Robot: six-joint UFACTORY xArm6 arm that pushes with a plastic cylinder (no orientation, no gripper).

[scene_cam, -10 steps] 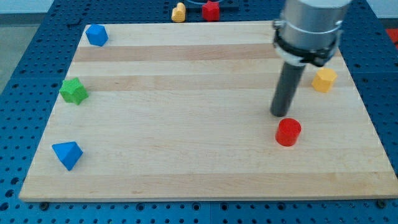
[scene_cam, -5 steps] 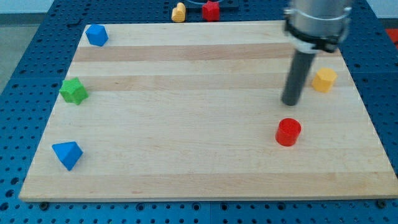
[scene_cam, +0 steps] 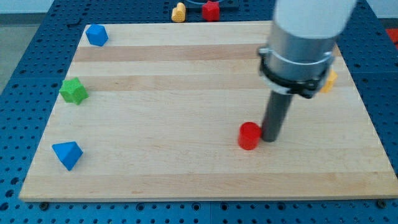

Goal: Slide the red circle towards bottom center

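The red circle [scene_cam: 249,135] is a short red cylinder on the wooden board [scene_cam: 186,168], right of centre and in the lower half of the view. My tip [scene_cam: 270,138] stands right against its right side, touching it. The dark rod rises from there to the grey arm body at the view's top right.
A green star block [scene_cam: 74,91] and a blue block [scene_cam: 67,154] sit at the board's left edge, another blue block [scene_cam: 96,35] at its top left corner. An orange block [scene_cam: 329,80] is partly hidden behind the arm. A yellow block [scene_cam: 179,12] and a red block [scene_cam: 211,10] lie off the board at the top.
My tip swung from behind the red circle round to its right side and pushed it to the left. The red circle has slid about 60 pixels left.
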